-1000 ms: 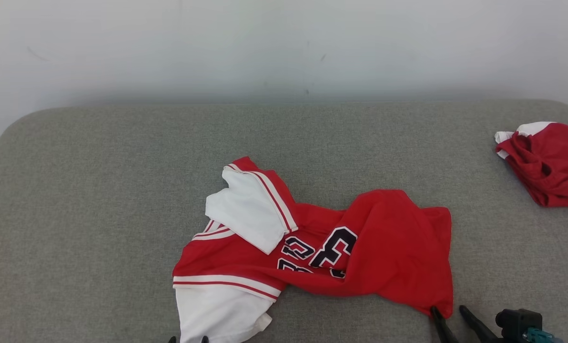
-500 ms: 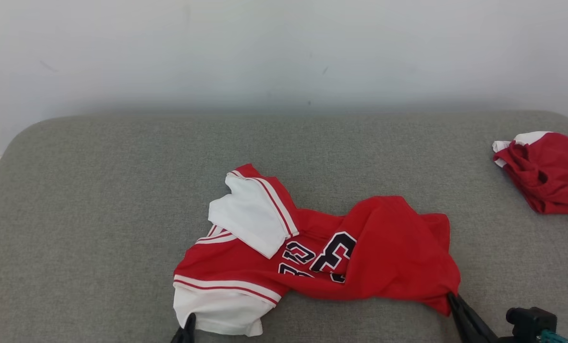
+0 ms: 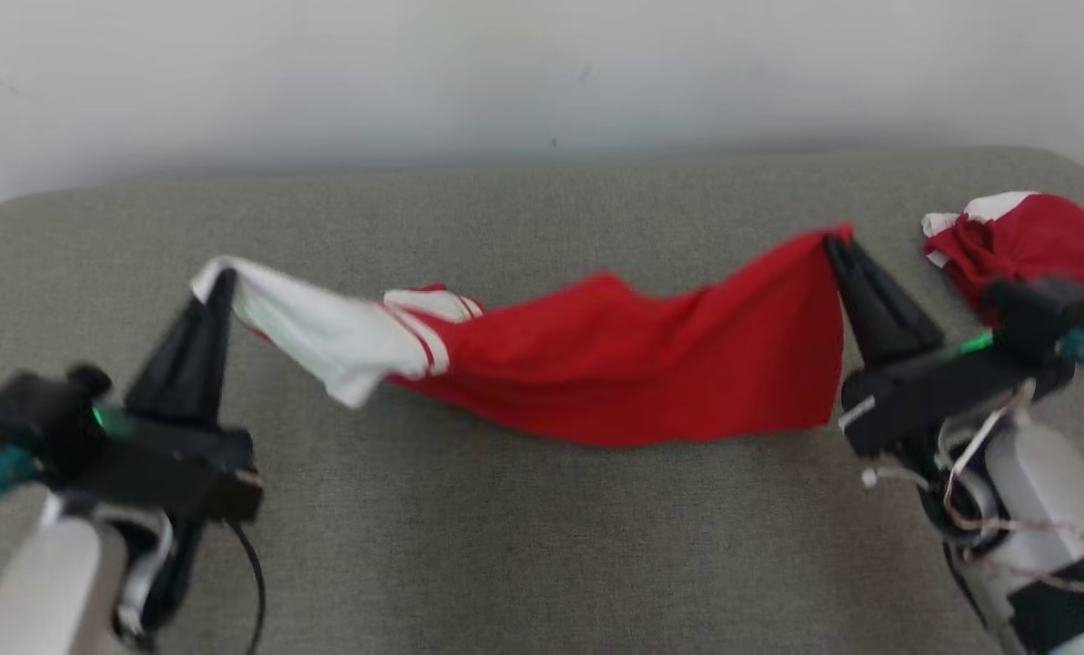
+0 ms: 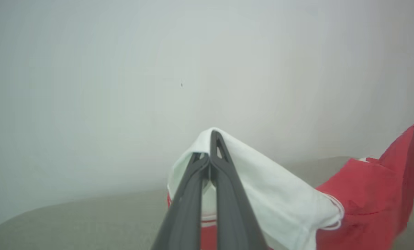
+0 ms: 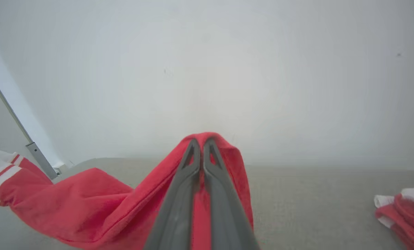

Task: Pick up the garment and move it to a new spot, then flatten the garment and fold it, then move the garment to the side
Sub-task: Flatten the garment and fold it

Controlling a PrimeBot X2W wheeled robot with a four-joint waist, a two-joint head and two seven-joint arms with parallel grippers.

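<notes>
no lettering, number or label can be read on the garment (image 3: 615,364).

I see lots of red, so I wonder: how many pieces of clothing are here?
2. One red-and-white shirt hangs stretched between the left hand and the right hand; a second garment lies bunched at the far right of the table. Others may lie out of view.

Garment (image 3: 615,373) between left tool (image 3: 224,275) and right tool (image 3: 834,240); bundle (image 3: 1038,238) further right
</notes>
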